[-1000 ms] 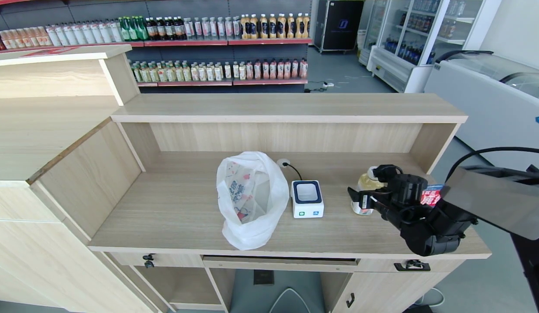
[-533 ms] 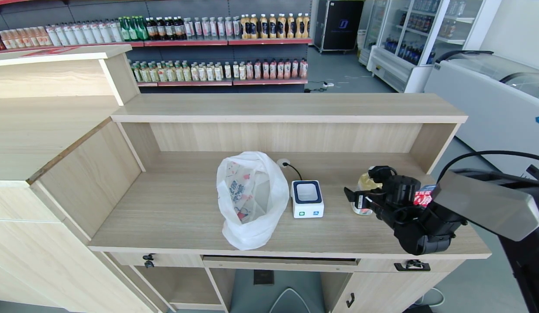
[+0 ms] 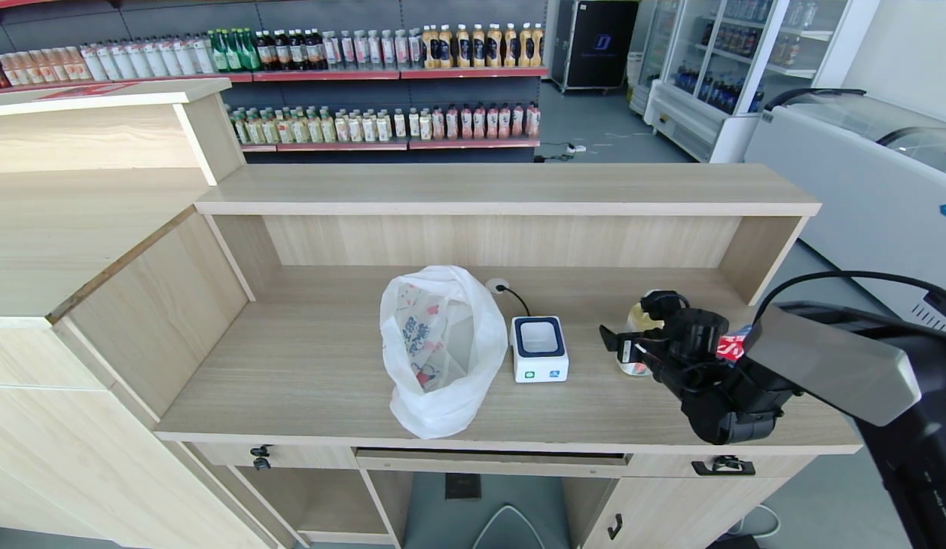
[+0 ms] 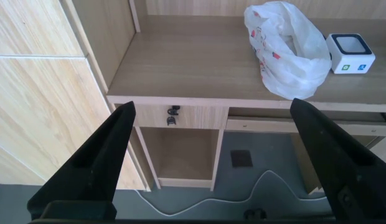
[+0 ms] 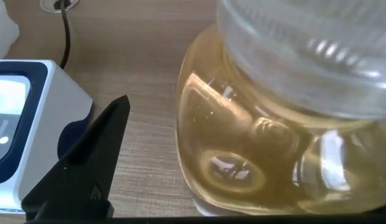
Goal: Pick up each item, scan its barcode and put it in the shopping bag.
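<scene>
- The bottle (image 3: 642, 319) stands straight up on the table (image 3: 305, 366), near the right end and a little right of the scanner (image 3: 539, 348). Its long way runs up and down, with the cap on top.
- My right fingers (image 3: 618, 341) are low at the bottle's side. They are open. In the right wrist view one finger stands beside the bottle with a thin strip of bare wood between them, not touching.
- I think the bottle sits in the gap, so the next job is just to close on its round belly, below the cap.
- The right arm is a little nearer. My left fingers (image 4: 103, 162) hang wide open and hold nothing, high in front of the table's left end.
- A red pack (image 3: 731, 345) lies just behind the right arm, mostly hidden.
- The bag (image 3: 442, 358) is white and open at the top, touching the scanner's left side or very nearly. That makes a short trip: bottle, scanner, bag.
- The table is smooth, flat, pale wood. The bottle looks shiny and round, so it may slip or twist.
- This is a shop, with drink shelves (image 3: 381, 46) behind and fridges (image 3: 748, 61) at the right.
</scene>
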Controlling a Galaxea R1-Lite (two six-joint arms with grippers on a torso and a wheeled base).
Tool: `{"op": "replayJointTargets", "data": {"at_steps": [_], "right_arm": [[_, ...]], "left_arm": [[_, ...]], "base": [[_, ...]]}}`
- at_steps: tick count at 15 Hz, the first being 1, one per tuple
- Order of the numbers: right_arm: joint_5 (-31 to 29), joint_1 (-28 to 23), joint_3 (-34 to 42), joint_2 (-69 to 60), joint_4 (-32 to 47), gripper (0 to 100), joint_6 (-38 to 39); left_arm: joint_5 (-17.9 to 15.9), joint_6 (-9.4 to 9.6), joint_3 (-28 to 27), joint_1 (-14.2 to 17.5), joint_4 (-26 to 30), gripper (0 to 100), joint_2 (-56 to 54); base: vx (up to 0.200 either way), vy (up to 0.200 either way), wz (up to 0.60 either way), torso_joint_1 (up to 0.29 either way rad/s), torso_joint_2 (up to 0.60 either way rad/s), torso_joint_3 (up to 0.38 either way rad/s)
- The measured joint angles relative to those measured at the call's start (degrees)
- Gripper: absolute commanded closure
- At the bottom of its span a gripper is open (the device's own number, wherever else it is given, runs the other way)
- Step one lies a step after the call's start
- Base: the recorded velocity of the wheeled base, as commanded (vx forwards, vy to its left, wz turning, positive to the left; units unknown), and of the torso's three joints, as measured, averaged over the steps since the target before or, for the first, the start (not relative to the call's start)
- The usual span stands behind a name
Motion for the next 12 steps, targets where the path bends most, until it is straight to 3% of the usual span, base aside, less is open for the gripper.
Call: {"op": "replayJointTargets", "data": {"at_steps": [3, 4, 12], "right_arm": [[0.1, 0.0, -0.8, 1.1, 0.0, 0, 0.0], [0.2, -0.1, -0.8, 1.5, -0.5, 100, 0.1], [1.6, -0.8, -2.9, 2.7, -1.0, 100, -0.7]], "left_arm": [[0.0, -0.02, 0.0, 0.0, 0.0, 0, 0.0], [0.0, -0.02, 0.0, 0.0, 0.0, 0, 0.0], [0.0, -0.02, 0.0, 0.0, 0.0, 0, 0.0]], "base": [[0.0, 0.0, 0.0, 0.0, 0.0, 0.0], [0.0, 0.0, 0.0, 0.0, 0.0, 0.0], [0.0, 0.0, 0.0, 0.0, 0.0, 0.0]]}}
